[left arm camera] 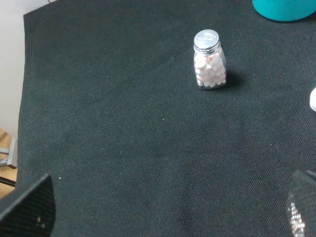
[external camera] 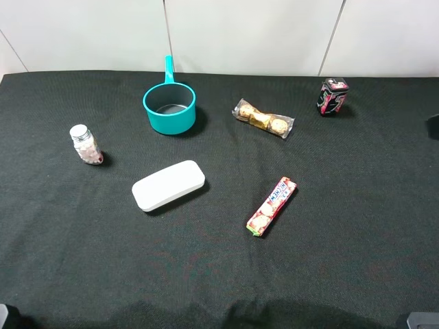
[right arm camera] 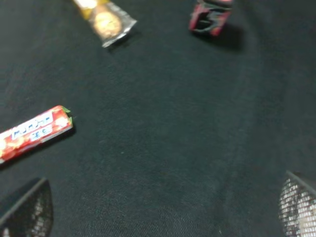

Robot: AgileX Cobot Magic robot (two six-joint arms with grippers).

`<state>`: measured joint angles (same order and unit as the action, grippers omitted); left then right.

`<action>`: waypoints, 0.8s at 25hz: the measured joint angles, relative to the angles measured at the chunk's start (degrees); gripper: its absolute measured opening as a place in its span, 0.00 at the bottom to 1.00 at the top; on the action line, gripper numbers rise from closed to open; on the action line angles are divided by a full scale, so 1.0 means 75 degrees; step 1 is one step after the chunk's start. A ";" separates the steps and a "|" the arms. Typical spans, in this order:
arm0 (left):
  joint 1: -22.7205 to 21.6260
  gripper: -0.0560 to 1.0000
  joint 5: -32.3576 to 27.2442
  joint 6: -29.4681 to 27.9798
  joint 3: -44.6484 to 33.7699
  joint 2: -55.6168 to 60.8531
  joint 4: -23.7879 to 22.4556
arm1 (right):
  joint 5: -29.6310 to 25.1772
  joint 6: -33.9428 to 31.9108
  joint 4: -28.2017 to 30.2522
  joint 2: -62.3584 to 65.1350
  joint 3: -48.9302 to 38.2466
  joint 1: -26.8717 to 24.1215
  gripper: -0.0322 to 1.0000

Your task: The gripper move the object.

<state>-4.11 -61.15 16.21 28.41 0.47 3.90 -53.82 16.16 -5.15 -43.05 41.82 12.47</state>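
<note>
Worktop (external camera: 343,260), seen from high: the white case (external camera: 169,185) lies flat left of middle, between the pill jar (external camera: 86,144) and the candy roll (external camera: 272,205), near the teal pot (external camera: 169,108). Left wrist: the left pincer (left arm camera: 165,212) stands wide apart, pill jar well ahead. Right wrist, blurred: the right pincer (right arm camera: 163,210) seems apart too, candy roll near one finger.

The case (external camera: 169,185) is white, the pot (external camera: 169,108) teal, the cloth (external camera: 343,260) black.
</note>
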 joint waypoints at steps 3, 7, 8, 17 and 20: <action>0.0000 0.99 0.0000 0.0000 0.0000 0.0000 0.0000 | 0.0212 0.0158 0.0000 -0.0407 0.0000 0.0425 0.70; 0.0000 0.99 0.0000 0.0000 0.0000 0.0000 0.0000 | 0.0567 0.0266 0.0000 -0.0985 0.0000 0.0942 0.70; 0.0000 0.99 0.0000 0.0000 0.0000 0.0000 0.0000 | 0.0657 0.0375 -0.0032 -0.1139 0.0000 0.1055 0.70; 0.0000 0.99 0.0000 0.0000 0.0000 0.0000 0.0000 | 0.1090 0.1575 -0.0508 -0.2349 0.0341 0.1856 0.70; 0.0000 0.99 0.0000 0.0000 0.0000 0.0000 0.0000 | 0.1162 0.1794 -0.0392 -0.2899 0.0836 0.2287 0.70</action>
<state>-4.11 -61.15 16.21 28.41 0.47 3.90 -45.11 29.61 -8.09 -64.79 48.09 29.63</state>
